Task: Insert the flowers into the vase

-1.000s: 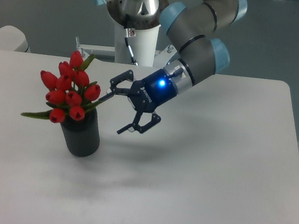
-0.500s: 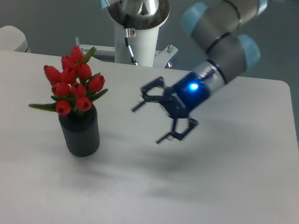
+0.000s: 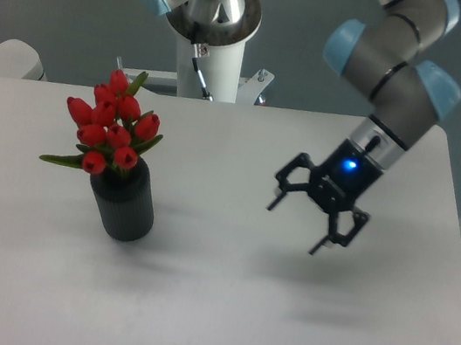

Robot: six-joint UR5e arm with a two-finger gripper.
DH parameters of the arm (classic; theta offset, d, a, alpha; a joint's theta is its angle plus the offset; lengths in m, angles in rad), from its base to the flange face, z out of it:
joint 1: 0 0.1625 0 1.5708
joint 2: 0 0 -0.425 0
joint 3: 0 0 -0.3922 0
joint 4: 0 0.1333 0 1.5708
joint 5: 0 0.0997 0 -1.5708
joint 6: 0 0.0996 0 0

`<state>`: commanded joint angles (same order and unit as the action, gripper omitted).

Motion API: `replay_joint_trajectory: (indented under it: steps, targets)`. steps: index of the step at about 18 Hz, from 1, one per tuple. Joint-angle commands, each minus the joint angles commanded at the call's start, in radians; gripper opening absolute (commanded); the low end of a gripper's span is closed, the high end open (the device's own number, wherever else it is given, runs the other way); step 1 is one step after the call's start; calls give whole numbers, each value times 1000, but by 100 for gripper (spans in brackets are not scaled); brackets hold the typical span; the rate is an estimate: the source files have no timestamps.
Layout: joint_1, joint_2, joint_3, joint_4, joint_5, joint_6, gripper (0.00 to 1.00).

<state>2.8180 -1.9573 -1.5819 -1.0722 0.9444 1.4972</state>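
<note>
Flowers (image 3: pixel 110 126) sit upright in vase (image 3: pixel 123 203); claw (image 3: pixel 294 228) spread wide w/ nothing held, well apart.

My arm reaches in from above right, wrist angled down-left. My gripper (image 3: pixel 296 227) hangs in the air, fingers spread wide and holding nothing, blue light glowing.

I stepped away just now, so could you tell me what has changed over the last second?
The gripper, open and empty, has swung away from the flowers toward the right side of the table. The bunch has settled slightly more upright in the vase. The vase stayed where it was.
</note>
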Motion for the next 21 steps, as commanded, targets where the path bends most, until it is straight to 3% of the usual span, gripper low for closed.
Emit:
replay_joint_trajectory:
  steps: [5,7,10,14,21]
  targets:
    - [-67,-64,160,-130,279,17,100]
    - [-95,-81,187,-144,373,18,100]
    - [-127,-118,212,-129,462,38,100]
    - [-147,-172,267,-143,585,161,100]
    - [-184,-218,281,-134,637,175,100]
